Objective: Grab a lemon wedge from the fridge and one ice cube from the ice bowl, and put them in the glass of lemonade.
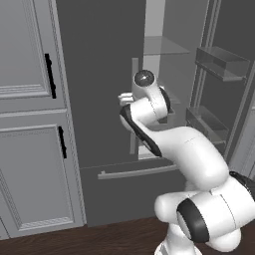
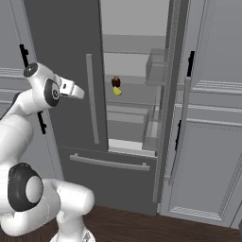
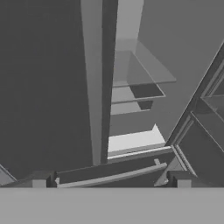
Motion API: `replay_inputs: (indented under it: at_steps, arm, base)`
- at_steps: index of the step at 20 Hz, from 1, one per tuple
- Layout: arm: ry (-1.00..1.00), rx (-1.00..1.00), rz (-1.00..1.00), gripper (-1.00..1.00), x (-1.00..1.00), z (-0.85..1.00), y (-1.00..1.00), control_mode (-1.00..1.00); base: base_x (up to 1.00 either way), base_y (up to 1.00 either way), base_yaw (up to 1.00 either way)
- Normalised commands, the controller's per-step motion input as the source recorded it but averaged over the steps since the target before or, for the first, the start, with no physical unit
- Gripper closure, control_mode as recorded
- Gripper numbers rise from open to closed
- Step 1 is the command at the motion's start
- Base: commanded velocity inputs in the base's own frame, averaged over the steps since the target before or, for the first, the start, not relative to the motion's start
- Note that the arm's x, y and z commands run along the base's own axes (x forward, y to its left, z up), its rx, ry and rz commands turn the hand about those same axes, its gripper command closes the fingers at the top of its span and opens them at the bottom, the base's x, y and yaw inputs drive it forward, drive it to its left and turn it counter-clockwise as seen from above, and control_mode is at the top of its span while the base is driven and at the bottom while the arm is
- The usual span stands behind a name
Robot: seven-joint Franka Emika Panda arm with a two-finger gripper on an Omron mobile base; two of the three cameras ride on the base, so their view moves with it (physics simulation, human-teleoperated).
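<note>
Yellow against grey: the tiny bright lemon wedge (image 2: 117,91) sits on a glass shelf inside the tall dark grey French-door fridge (image 2: 66,61), just below a small dark brown jar (image 2: 116,82) it seems to touch. The fridge's right door (image 2: 176,108) is swung wide, which is why the shelves show; the left door, with its long pale grey bar handle (image 2: 92,99), looks shut or nearly so and covers the rest of the interior.

The white arm's two-finger gripper (image 2: 79,93) hangs in front of that left door, near the handle, well apart from the wedge. Jaws spread fully, nothing between them, and the small dark fingertips (image 3: 183,179) at the bottom of the hand view frame empty shelves and the bottom drawer (image 2: 111,163). Pointing inward like this, it looks ready to reach for the left door's handle. The grab hasn't started.
</note>
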Motion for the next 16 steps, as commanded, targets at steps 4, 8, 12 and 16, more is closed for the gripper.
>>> replay_inputs:
  at_steps: [4,8,12,16]
  arm:
    - [0.07,0.10,0.00,-1.00,1.00,-0.29,-0.25,-1.00]
    - [0.07,0.13,0.04,-1.00,0.90,-0.47,-0.41,-1.00]
    - [0.02,0.08,0.04,-1.00,0.61,-0.29,-0.21,-1.00]
    - [0.00,0.03,0.13,-1.00,0.25,-0.02,0.01,-1.00]
  base:
    - [0.00,0.00,0.00]
    - [0.00,0.00,0.00]
    - [0.00,0.00,0.00]
    - [0.00,0.00,0.00]
